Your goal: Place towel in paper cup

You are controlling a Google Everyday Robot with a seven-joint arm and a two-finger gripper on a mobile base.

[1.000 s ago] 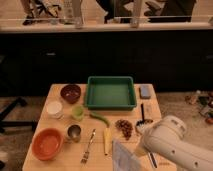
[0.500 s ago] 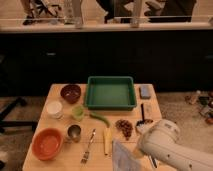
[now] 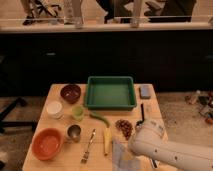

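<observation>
The towel (image 3: 120, 152), a pale blue-grey cloth, lies at the table's near edge, partly under my arm. The paper cup (image 3: 54, 108), white and wide-mouthed, stands at the left of the table, between the brown bowl (image 3: 70, 93) and the orange bowl (image 3: 47, 143). My gripper (image 3: 131, 156) is at the end of the white arm (image 3: 167, 150), low over the towel's right part and far right of the paper cup. The arm's casing hides most of it.
A green tray (image 3: 131, 102) sits at the back middle, with a blue-grey sponge (image 3: 145, 91) to its right. A light-green cup (image 3: 77, 113), metal cup (image 3: 74, 133), fork (image 3: 88, 146), yellow item (image 3: 106, 141), green pod (image 3: 100, 118), dark cluster (image 3: 123, 127) and black utensil (image 3: 141, 117) lie between.
My arm has shifted slightly left and lower over the towel. Nothing else on the table has moved.
</observation>
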